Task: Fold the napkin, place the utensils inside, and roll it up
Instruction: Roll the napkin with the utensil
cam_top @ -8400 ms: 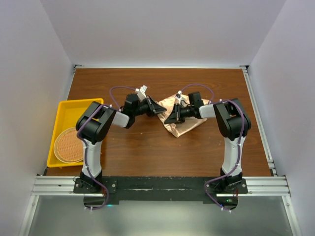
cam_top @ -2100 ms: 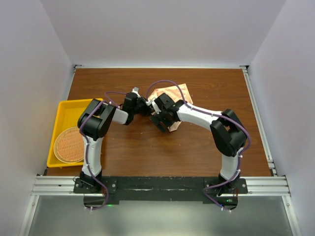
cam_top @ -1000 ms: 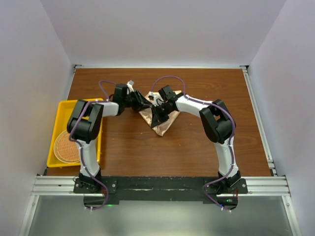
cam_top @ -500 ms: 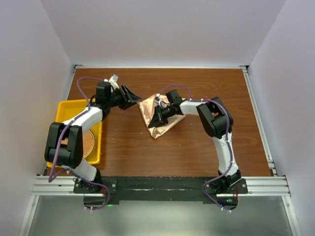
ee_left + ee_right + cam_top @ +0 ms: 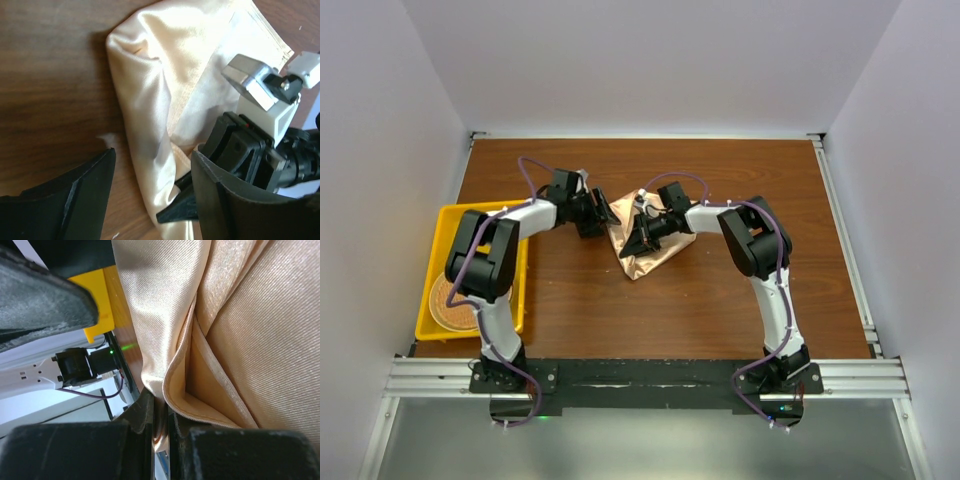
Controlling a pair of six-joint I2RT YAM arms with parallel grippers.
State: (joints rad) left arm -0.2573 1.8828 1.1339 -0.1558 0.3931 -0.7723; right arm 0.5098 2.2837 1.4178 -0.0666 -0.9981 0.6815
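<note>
While the right pincer (image 5: 634, 240) pinches a fold of the peach napkin (image 5: 655, 258), which lies folded near the middle of the counter (image 5: 720, 300), the left pincer (image 5: 606, 213) stands spread just beside its left edge.

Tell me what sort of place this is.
Probably a robot lab test cell: plain white walls box in a wooden table, and the left arm and right arm are mounted on a metal rail at its near edge.
</note>
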